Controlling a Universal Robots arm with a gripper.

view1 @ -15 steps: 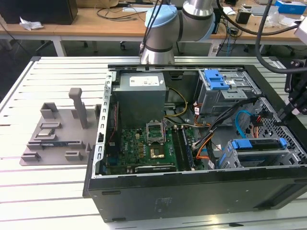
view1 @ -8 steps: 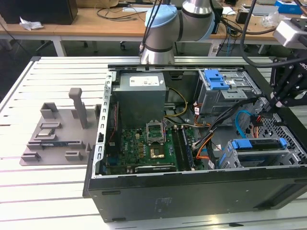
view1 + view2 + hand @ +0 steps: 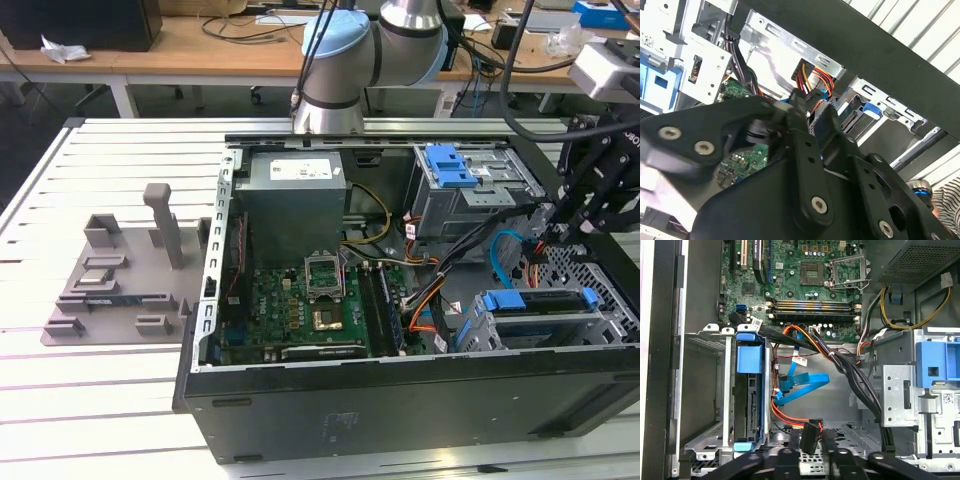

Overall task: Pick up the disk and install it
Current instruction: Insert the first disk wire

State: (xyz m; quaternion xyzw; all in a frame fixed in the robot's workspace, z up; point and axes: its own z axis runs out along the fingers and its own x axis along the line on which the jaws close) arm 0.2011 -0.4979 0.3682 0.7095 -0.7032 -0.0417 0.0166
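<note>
- The disk [image 3: 749, 405] stands on edge in its blue carrier, seated inside the drive cage [image 3: 705, 390] at a corner of the open computer case [image 3: 400, 400].
- My tool [image 3: 812, 450] hangs just beside that cage, fingers nearly together, holding nothing, near a black plug [image 3: 809, 436] with red and orange wires.
- The case rests on the slatted desk [image 3: 100, 400].
</note>
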